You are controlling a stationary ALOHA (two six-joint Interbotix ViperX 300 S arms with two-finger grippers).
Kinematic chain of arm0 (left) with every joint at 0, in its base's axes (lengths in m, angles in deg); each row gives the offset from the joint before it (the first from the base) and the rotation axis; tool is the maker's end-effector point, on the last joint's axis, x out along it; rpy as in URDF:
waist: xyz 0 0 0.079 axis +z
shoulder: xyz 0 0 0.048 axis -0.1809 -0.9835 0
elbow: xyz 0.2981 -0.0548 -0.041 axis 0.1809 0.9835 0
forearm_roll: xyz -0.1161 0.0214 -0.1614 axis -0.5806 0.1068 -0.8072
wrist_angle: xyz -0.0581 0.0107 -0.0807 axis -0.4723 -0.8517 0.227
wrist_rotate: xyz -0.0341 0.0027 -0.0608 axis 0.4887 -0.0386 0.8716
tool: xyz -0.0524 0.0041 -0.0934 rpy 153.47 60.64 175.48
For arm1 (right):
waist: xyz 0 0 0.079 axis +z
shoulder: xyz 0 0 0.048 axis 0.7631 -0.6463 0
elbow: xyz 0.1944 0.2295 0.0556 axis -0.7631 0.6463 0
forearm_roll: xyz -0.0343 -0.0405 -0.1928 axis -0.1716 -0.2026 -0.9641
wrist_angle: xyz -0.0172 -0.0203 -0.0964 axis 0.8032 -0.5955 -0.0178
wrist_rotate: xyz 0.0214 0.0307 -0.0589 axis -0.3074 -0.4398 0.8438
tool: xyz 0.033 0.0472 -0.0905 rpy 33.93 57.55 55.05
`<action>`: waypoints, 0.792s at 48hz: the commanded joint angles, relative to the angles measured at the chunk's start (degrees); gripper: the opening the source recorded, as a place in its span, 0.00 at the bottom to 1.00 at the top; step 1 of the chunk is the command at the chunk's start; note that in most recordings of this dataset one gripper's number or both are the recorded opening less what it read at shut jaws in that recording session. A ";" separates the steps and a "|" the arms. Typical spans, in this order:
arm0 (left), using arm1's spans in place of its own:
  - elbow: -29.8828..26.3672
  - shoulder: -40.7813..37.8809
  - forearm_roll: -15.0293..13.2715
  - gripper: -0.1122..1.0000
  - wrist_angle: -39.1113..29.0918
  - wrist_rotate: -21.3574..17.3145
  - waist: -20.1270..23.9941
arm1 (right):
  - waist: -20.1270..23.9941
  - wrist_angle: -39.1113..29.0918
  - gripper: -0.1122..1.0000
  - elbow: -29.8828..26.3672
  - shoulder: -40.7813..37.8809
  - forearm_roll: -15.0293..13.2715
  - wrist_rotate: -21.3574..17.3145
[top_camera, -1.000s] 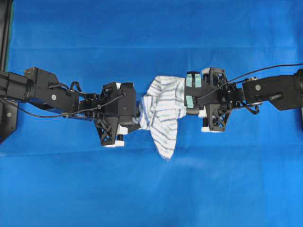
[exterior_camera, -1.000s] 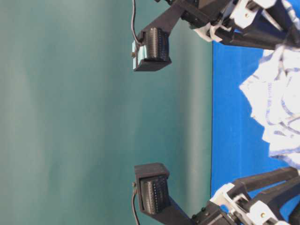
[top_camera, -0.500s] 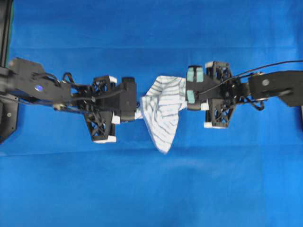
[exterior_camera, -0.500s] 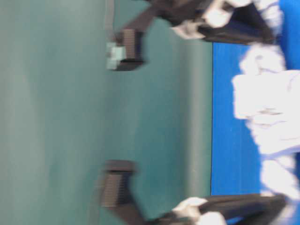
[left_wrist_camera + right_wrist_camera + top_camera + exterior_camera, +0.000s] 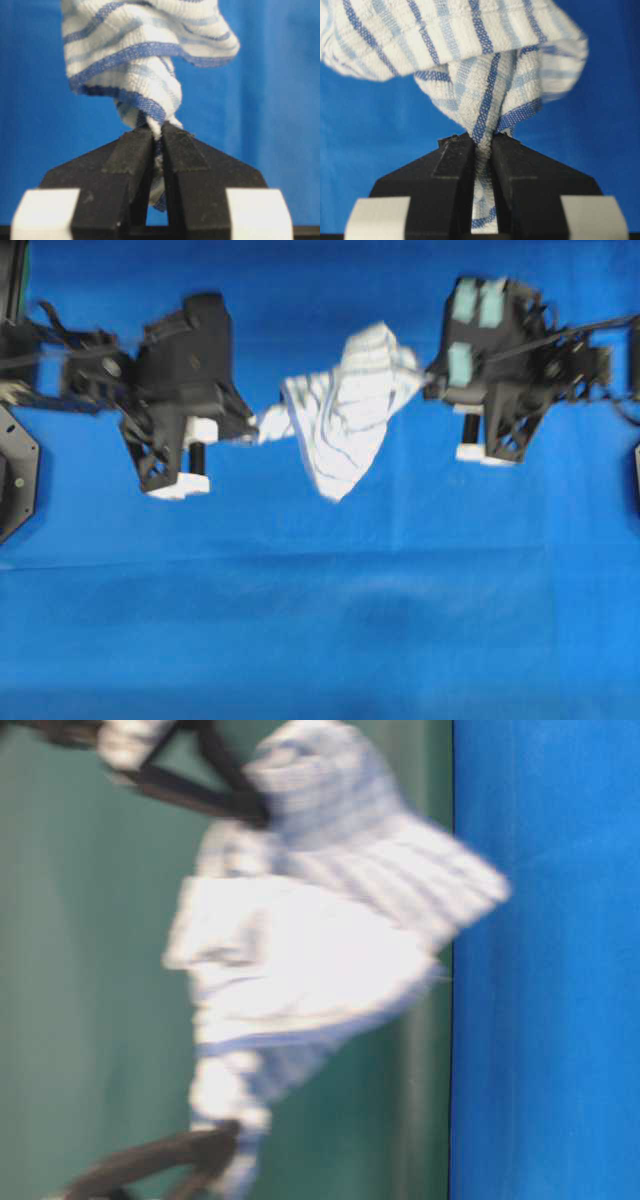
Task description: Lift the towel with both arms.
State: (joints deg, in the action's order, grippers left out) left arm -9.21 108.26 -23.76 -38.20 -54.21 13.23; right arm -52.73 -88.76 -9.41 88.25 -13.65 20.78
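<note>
The left black wedge-shaped claw [image 5: 156, 131] was clamped on a bunched corner of the small white woven towel with thin blue and grey stripes [image 5: 345, 410], its jaws pressed nearly together with only fabric between them. The right black claw [image 5: 483, 140] gripped the opposite corner likewise, jaws slightly wider around a thicker twist of cloth. The towel hung between both claws, sagging to a point above the blue-clothed counter [image 5: 320, 620], clear of it.

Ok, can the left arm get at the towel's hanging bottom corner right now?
Probably not: the left gripper is shut on the towel, holding one end up, so reaching the corner would mean letting go.
</note>
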 commanded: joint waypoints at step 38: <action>-24.52 4.83 0.79 0.12 -14.41 -0.18 2.11 | 4.31 -16.17 0.21 -26.19 3.87 0.18 6.24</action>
State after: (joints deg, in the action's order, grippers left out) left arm -31.36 112.13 -23.15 -52.62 -54.47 15.17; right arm -48.86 -104.84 -33.32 91.06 -13.56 26.85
